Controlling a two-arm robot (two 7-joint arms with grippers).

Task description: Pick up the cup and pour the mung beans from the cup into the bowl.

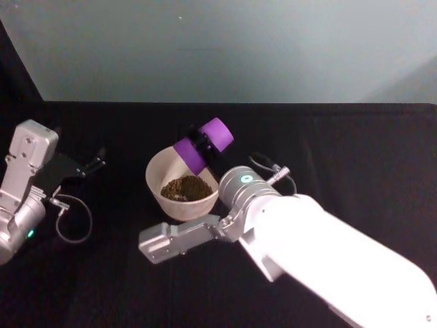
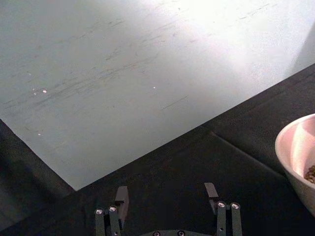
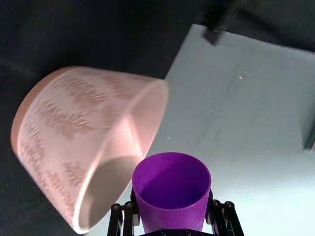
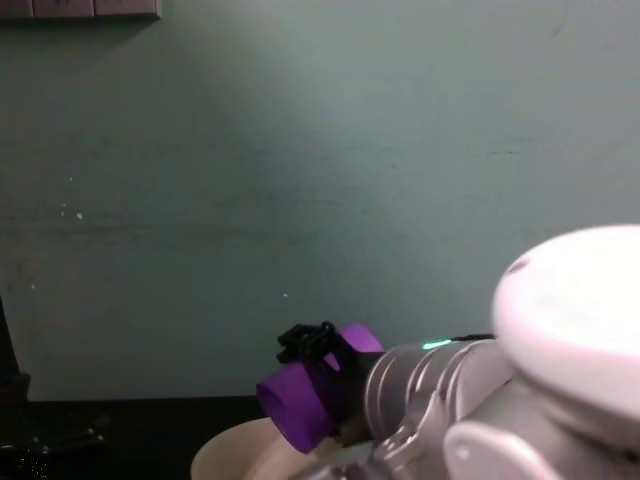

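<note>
The right gripper (image 1: 202, 141) is being seen just above the middle of the head view, its black fingers being clamped on either side of the purple plastic cup (image 1: 217, 134), which is being gripped around its middle. The cup is being held off the table and tipped steeply, its lower end pointing down and left over the far rim of the off-white bowl (image 1: 154, 172). In the chest view the same tilt is being shown at the lower middle of the frame, the cup hanging just above the bowl's rim. A small green light (image 1: 244, 179) is being shown on the silver wrist behind the gripper, and the white right arm is being stretched from there to the lower right corner of the head view.

A heap of brownish-green mung beans (image 1: 186, 188) is being held in the bottom of the bowl. The bowl is being borne by the black table (image 1: 341, 150), a little left of the head view's middle.

The left gripper (image 2: 167, 196) is being kept well apart from the bowl, at the left of the head view, with its fingers spread wide and nothing being held between them. A pale grey-green wall (image 1: 239, 48) is being shown behind the table.
</note>
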